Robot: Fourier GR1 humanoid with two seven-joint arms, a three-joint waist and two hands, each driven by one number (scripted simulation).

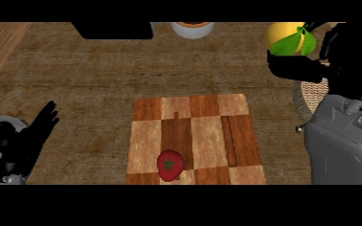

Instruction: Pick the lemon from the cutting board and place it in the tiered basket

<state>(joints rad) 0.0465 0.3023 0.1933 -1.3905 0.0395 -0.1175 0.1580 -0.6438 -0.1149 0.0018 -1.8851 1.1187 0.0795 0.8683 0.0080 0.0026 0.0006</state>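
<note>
The round yellow lemon with green leaves (290,40) sits gripped in the curled black right hand (300,67), raised over the wooden counter's (84,76) far right corner beside the woven basket (311,98), while the left hand (32,131) rests open at the left edge.

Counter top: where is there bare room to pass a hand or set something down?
Bare counter lies between the left hand and cutting board, and above the board. The right side is crowded: right hand with lemon over the basket.
</note>
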